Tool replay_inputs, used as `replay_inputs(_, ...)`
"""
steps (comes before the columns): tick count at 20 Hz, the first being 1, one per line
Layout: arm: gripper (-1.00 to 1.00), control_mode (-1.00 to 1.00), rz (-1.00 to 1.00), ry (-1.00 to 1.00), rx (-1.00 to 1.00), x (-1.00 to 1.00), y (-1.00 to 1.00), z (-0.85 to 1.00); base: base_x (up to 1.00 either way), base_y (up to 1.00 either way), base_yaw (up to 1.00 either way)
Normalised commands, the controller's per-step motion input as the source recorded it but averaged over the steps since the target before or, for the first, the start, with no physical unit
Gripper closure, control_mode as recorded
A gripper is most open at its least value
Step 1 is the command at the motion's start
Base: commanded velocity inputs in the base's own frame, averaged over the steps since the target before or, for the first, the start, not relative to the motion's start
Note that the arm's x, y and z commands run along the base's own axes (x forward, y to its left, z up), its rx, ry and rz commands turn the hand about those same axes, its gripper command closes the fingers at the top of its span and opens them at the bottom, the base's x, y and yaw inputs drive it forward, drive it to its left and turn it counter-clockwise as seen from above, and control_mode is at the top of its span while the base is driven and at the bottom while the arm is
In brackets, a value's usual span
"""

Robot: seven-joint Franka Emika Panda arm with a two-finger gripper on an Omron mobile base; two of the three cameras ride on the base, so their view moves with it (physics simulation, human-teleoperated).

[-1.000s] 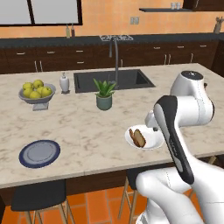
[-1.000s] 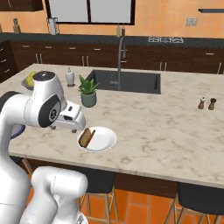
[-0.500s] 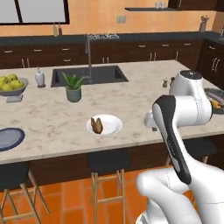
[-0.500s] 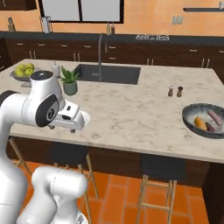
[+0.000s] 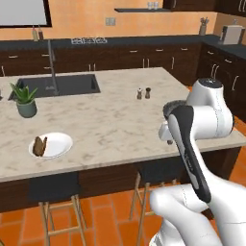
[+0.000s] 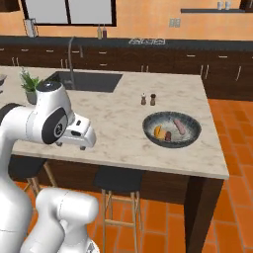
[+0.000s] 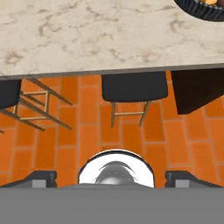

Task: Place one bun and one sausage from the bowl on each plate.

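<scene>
The bowl (image 6: 172, 130) sits on the surface (image 6: 118, 123) near its right end, holding two sausages (image 6: 179, 126) and a bun (image 6: 158, 132). The white plate (image 5: 51, 145), at the surface's left front, carries only a bun. The fingers (image 7: 38, 178) stand wide apart, empty, over floor and stools (image 7: 134, 89).

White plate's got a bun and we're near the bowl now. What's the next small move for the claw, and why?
Probably swing the open, empty claw up over the counter toward the bowl. The hand view looks down at stools and floor, with the bowl at its top right edge. The bowl holds two sausages and a bun; the white plate already carries food.
</scene>
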Motion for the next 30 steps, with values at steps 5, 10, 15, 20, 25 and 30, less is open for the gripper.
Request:
replay_inputs(5,-1.00,1.00,0.00,0.00,0.00,0.00,0.00,0.00,0.16,-0.63,-0.01)
replay_inputs(10,-1.00,1.00,0.00,0.00,0.00,0.00,0.00,0.00,0.45,-0.41,0.00)
replay_inputs(15,-1.00,1.00,0.00,0.00,0.00,0.00,0.00,0.00,0.47,-0.75,0.00)
replay_inputs(20,-1.00,1.00,0.00,0.00,0.00,0.00,0.00,0.00,0.36,-0.57,0.00)
replay_inputs(25,-1.00,1.00,0.00,0.00,0.00,0.00,0.00,0.00,0.58,-0.16,-0.01)
replay_inputs(30,-1.00,1.00,0.00,0.00,0.00,0.00,0.00,0.00,0.45,-0.01,-0.02)
